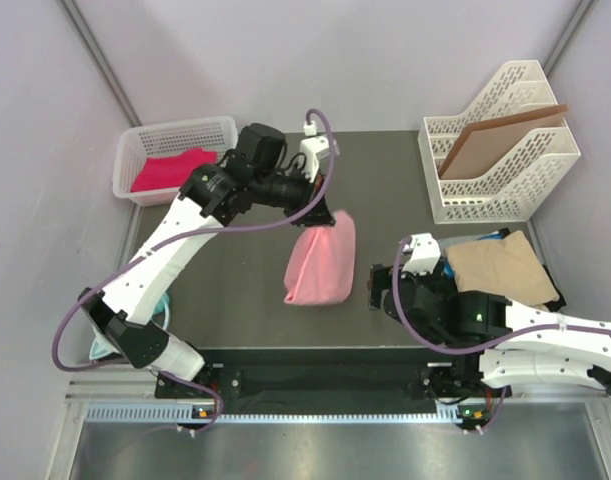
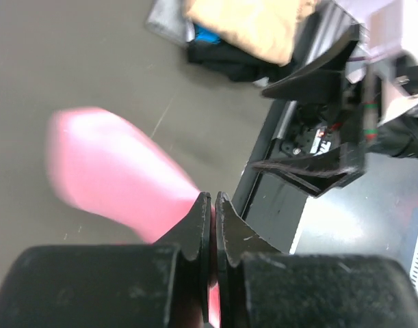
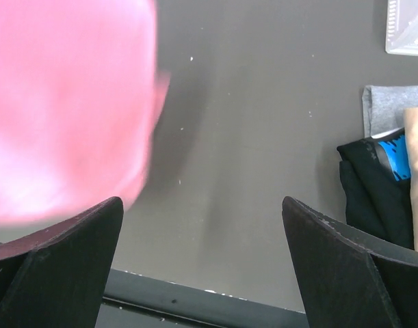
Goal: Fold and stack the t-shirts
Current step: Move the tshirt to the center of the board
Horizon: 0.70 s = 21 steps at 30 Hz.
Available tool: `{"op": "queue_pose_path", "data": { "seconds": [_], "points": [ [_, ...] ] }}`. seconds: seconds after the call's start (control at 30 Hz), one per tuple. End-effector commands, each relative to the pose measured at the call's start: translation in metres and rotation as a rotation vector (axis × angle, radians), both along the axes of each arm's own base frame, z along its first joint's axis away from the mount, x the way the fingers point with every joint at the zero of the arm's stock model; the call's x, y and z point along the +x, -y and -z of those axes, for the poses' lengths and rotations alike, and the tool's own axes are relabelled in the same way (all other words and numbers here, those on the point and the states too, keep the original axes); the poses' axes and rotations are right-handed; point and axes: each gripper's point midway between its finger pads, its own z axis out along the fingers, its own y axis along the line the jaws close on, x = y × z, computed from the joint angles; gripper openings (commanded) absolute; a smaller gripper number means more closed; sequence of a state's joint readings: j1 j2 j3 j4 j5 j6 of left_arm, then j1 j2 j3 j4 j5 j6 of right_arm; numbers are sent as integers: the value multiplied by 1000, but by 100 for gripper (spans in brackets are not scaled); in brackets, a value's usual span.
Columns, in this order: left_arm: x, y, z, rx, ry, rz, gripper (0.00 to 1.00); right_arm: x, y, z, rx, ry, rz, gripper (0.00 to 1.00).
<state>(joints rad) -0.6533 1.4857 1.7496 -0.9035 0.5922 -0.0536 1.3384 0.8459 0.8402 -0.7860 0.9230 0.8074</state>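
Your left gripper (image 2: 212,198) pinches the far end of the salmon pink t-shirt (image 1: 322,262), whose long axis runs far-to-near over the middle of the table (image 1: 385,200), while your right gripper (image 3: 202,202) gapes empty beside it.

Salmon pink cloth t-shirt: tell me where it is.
In the top view the salmon pink cloth t-shirt is at the dark table's middle, far corner pinched by the left gripper, open right gripper to its right.
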Motion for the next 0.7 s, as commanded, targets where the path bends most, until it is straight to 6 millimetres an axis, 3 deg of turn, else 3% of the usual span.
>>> {"op": "queue_pose_path", "data": {
  "seconds": [0.0,0.07,0.17,0.27,0.33,0.37,0.4,0.43,0.47,0.5,0.53,0.57,0.6,0.67],
  "points": [
    [-13,35,-14,-26,52,89,0,2,4,-27,87,28,52,100],
    [-19,47,-6,-13,38,119,0,2,10,-34,119,33,71,100],
    [-9,58,10,16,7,109,0,0,14,-37,148,34,72,100],
    [-1,55,26,62,16,86,0,-1,13,-37,165,32,66,100],
    [7,44,41,102,0,46,0,-1,9,-35,161,31,54,100],
    [9,36,40,92,5,29,0,-1,7,-33,151,29,49,100],
    [23,15,61,117,-43,-31,0,-1,6,-32,137,31,45,100],
    [29,1,68,109,-58,-63,0,-1,5,-30,128,27,40,100],
    [38,-13,56,52,-12,-97,0,-1,3,-27,114,23,37,100],
    [58,-52,84,76,-69,-210,0,-1,2,-24,97,21,29,100],
    [65,-72,92,72,-72,-260,0,-2,1,-22,95,18,24,100],
    [67,-91,93,66,-58,-300,0,-2,-1,-20,93,15,18,100],
    [71,-123,123,115,-84,-359,0,-3,-2,-15,80,12,10,100],
    [64,-150,148,181,-79,-404,0,-4,-5,-13,95,10,-2,100]
  ]
}}
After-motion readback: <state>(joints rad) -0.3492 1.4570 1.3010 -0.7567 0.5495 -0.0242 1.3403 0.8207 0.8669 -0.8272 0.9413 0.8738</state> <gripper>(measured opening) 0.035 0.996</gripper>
